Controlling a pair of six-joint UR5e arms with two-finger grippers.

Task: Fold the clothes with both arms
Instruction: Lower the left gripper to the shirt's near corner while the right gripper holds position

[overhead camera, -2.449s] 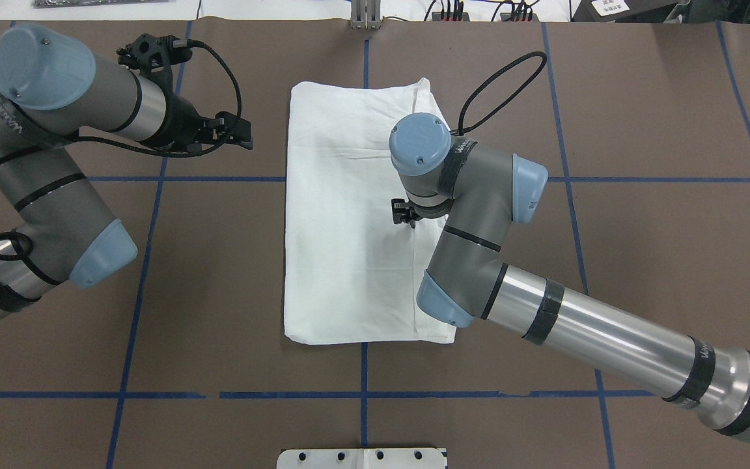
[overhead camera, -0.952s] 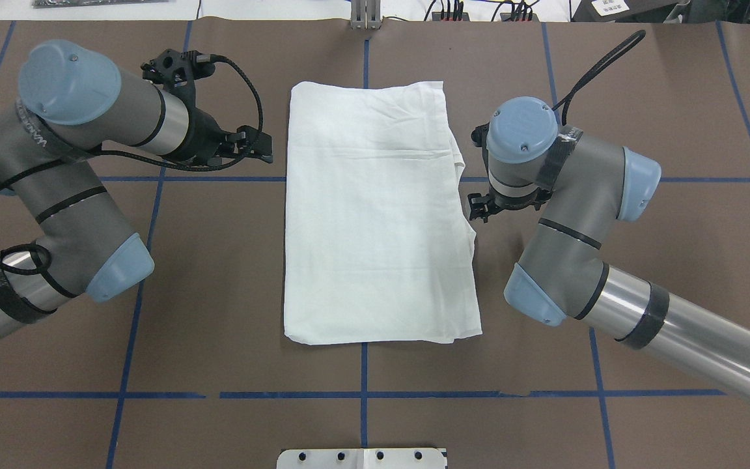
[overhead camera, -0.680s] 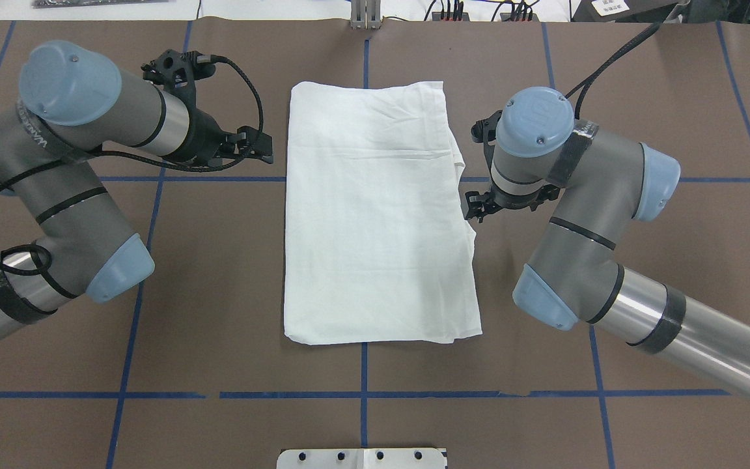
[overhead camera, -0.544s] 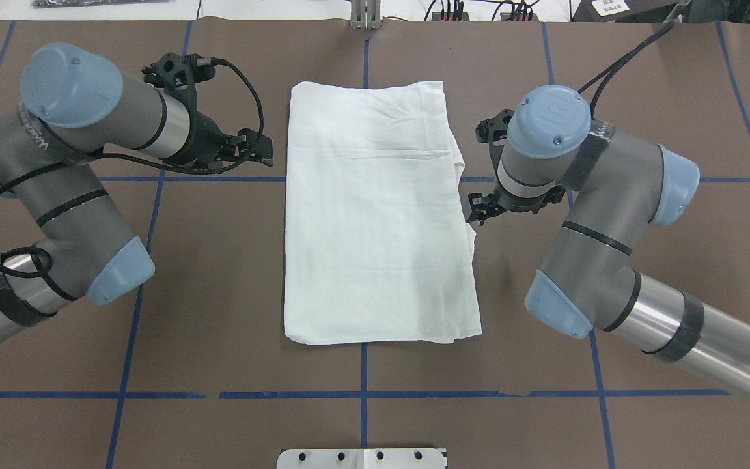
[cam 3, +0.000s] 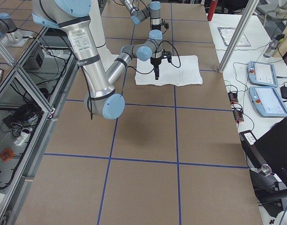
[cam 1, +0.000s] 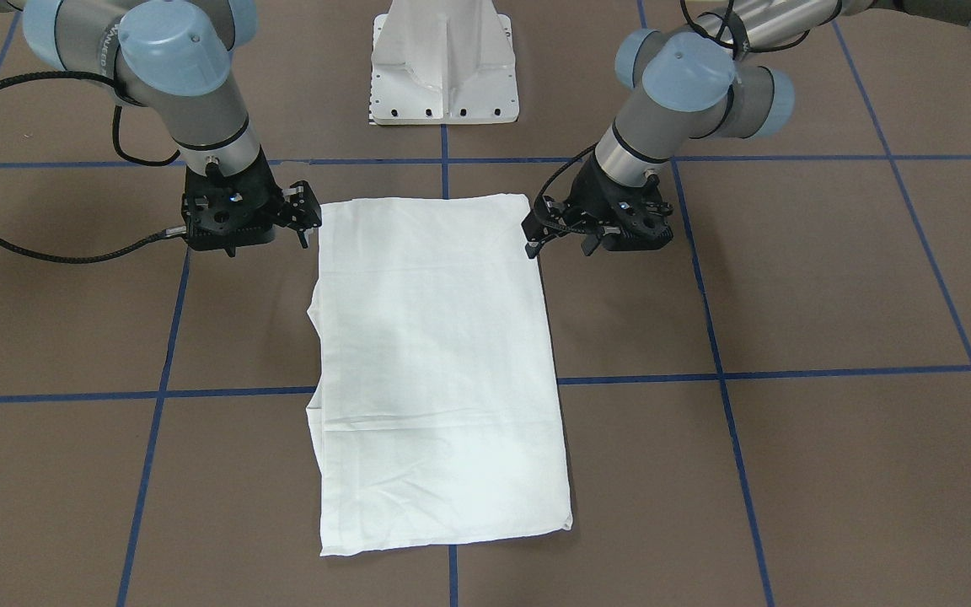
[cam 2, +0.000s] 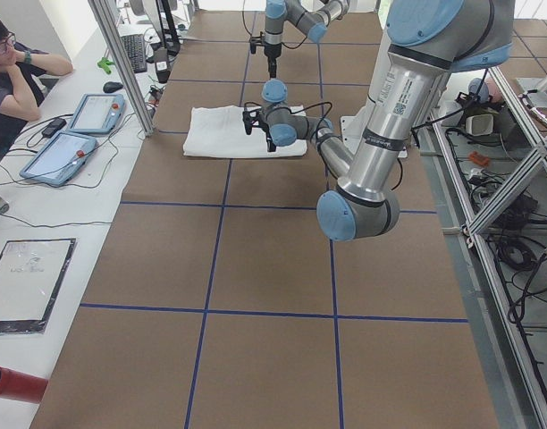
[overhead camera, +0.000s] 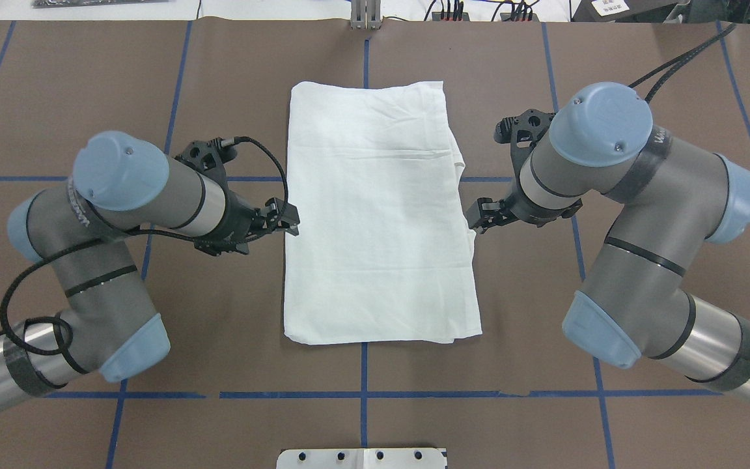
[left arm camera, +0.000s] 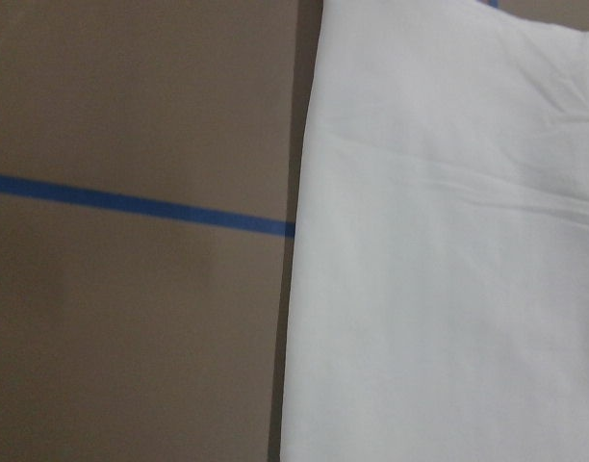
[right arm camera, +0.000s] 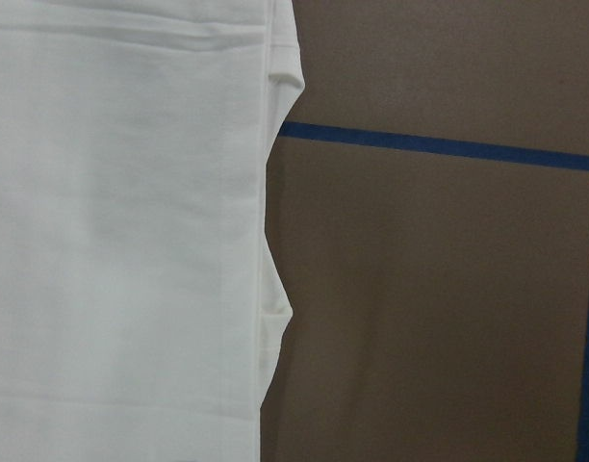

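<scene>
**Shirt folded flat, both grippers empty at its long edges**

Front-facing: the white T-shirt (cam 1: pixel 443 371) lies as a long folded rectangle on the brown table (cam 1: pixel 831 278), below the white pedestal (cam 1: pixel 443 67). The left gripper (cam 1: pixel 559 243) and right gripper (cam 1: pixel 305 215) flank the end nearest the pedestal — jaws parted, nothing between them.

Overhead: here the grippers sit nearer mid-length. The right-side edge is stepped in uneven layers and the left edge is straight.

Exterior left: the shirt is small and far. A seated person (cam 2: pixel 14 80) is beside tablets (cam 2: pixel 63 154).

Exterior right: the grippers hang above the shirt's edges — contact cannot be told.

Left wrist: a straight shirt edge meets a blue tape line (left arm camera: pixel 131 204).

Right wrist: the layered edge has two bulges.
</scene>
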